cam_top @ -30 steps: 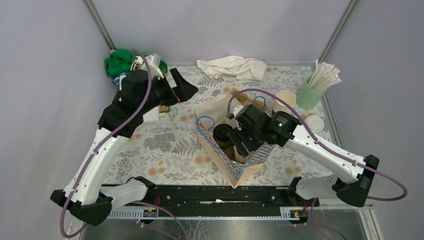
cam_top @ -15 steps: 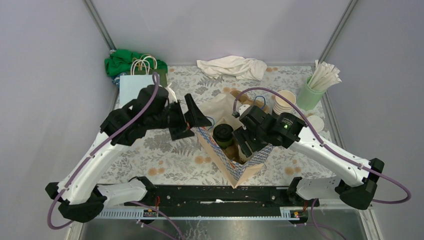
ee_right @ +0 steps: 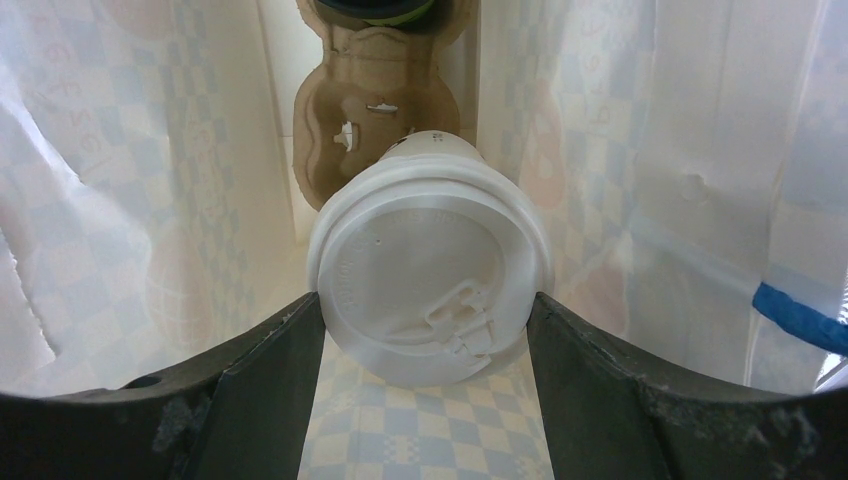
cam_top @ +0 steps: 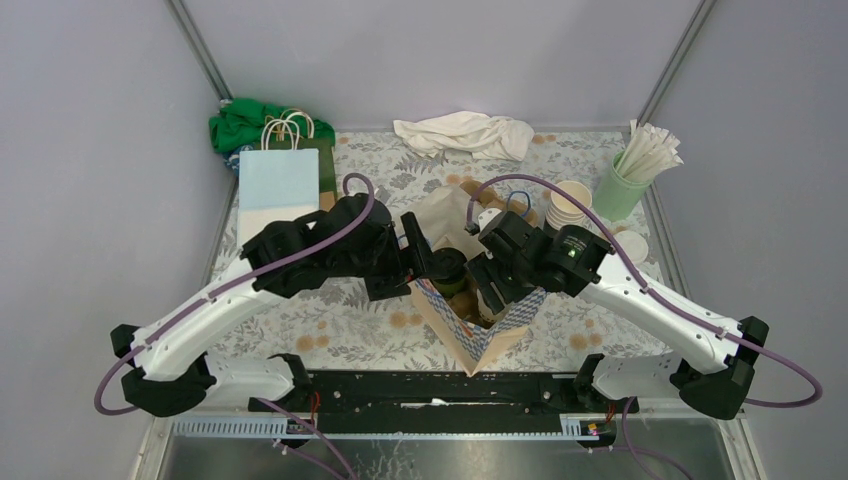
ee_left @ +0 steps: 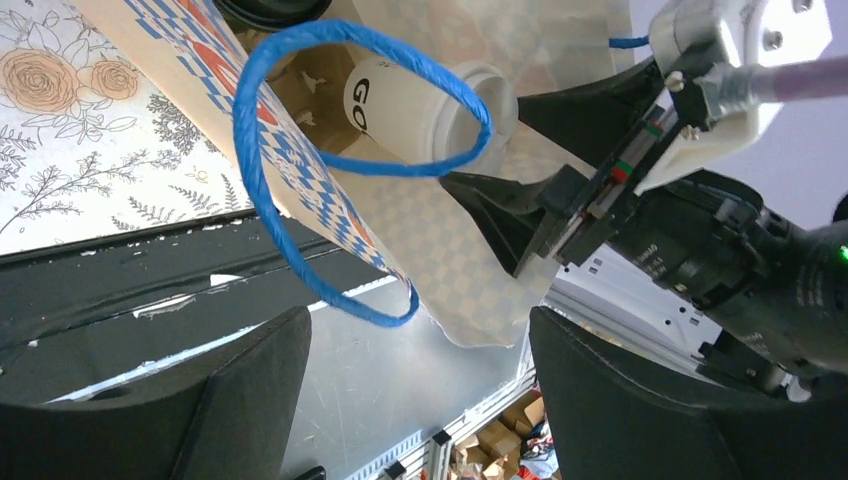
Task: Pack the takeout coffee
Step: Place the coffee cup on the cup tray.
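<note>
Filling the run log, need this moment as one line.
right hand: grips white-lidded cream paper cup inside blue-checked paper bag | left hand: open, facing blue rope handle | stage: packing underway

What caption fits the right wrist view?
Right pincer grips a white-lidded cup inside the checkered bag, cardboard carrier beyond.

Three bags are counted on the counter [cam_top: 340, 315]: one checkered bag [cam_top: 490, 335], one pale blue bag [cam_top: 279, 185] and one dark green bag. Two cups are seen inside the checkered bag, one dark-lidded cup [cam_top: 447, 266] and one white-lidded cup [ee_right: 430, 290]. One stack of paper cups [cam_top: 570, 203], one tumbler of straws [cam_top: 620, 190], one white cloth [cam_top: 465, 134] and one green cloth [cam_top: 240, 122] are counted.
</note>
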### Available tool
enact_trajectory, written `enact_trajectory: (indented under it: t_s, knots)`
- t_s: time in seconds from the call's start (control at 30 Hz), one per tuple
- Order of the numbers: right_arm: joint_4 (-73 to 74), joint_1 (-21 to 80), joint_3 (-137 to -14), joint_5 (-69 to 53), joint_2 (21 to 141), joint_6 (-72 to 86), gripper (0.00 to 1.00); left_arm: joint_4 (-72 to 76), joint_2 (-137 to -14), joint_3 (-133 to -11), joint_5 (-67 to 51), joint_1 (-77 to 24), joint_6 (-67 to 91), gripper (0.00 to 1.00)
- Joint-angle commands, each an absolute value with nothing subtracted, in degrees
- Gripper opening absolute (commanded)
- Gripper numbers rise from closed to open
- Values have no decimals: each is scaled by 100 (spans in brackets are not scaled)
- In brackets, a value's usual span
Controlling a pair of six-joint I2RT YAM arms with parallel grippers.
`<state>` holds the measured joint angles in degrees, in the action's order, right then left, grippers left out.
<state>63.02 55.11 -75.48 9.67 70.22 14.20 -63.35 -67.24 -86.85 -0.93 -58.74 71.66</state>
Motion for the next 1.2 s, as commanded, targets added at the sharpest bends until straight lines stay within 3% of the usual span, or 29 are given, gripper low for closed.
enact_trajectory:
  t_s: [0.0, 0.33, 0.4, 0.53, 0.63, 0.87, 1.17]
  knots:
    - [6372, 5493, -7600, 1137, 6895, 1358, 46, -6338, -7000, -8752, -134, -5691, 7362, 84]
    - [6351, 5487, -7538, 1072, 6928, 1164, 46, -6246, -7193, -8274, -717, -5221, 7457, 68]
    - [6310, 5486, -7493, 1068, 6926, 1125, 46, -6088, -7213, -8147, -860, -5193, 7358, 58]
    - [6231, 5486, -7426, 973, 6934, 1061, 46, -6101, -7081, -7972, -842, -5242, 6906, 17]
    - [6154, 5490, -7396, 923, 6979, 947, 46, -6023, -6822, -7815, -646, -5412, 6797, 0]
    - [6247, 5493, -7448, 758, 7020, 726, 46, -5938, -6758, -7779, -102, -6139, 6487, 0]
    - [6060, 5493, -7073, 251, 6734, 583, 46, -5414, -6831, -7772, 217, -6152, 5345, 0]
